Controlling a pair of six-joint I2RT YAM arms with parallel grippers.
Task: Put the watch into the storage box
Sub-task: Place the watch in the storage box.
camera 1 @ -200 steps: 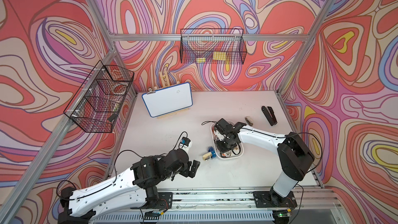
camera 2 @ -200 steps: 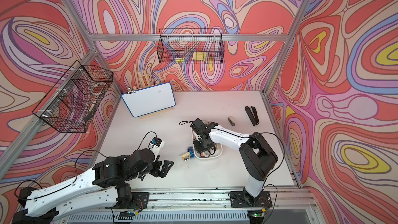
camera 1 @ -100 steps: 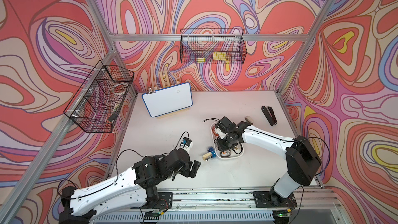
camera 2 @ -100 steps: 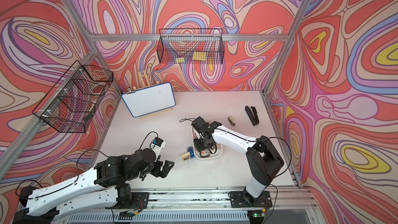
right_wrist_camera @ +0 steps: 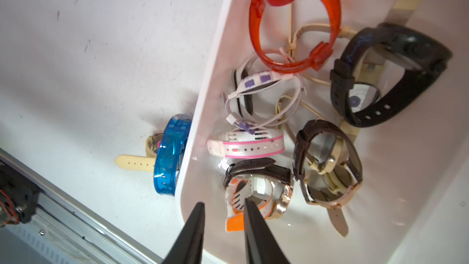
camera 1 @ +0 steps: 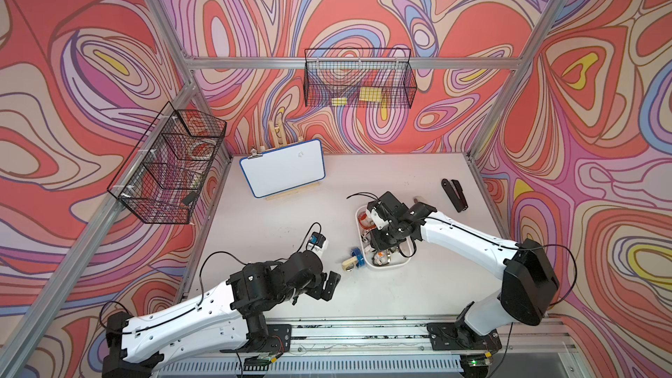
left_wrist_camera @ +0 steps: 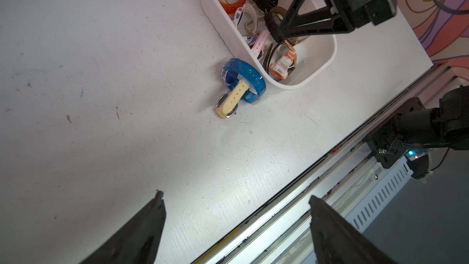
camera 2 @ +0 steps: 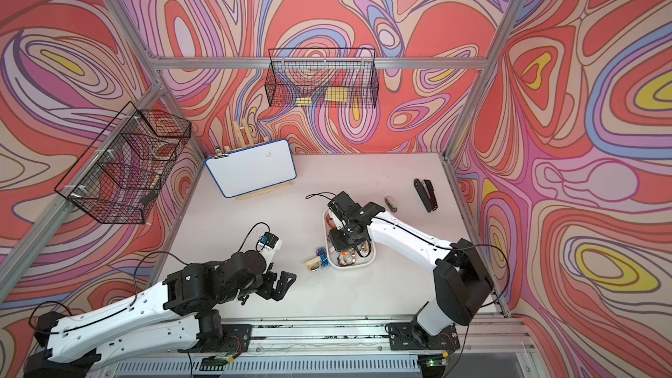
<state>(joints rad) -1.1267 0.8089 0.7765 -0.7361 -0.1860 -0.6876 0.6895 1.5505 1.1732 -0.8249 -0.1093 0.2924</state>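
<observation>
White desk (camera 1: 272, 234) carries box (left_wrist_camera: 327, 54), which holds several watches. Blue watch (left_wrist_camera: 247, 72) and cream watch (left_wrist_camera: 232, 100) lie together on desk outside box, just beside its wall. Left claw (left_wrist_camera: 235, 195): wide open, empty, near desk edge. Right claw (right_wrist_camera: 223, 201): narrowly parted over box, gripping nothing.

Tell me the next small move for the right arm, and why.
Probably lift the right end effector up out of the storage box, toward the blue watch. Its jaws stand slightly apart above the orange-and-white watch and seem to clamp nothing, so it looks free, while the blue watch and a cream-strapped watch lie outside, right beside the box's wall.
</observation>
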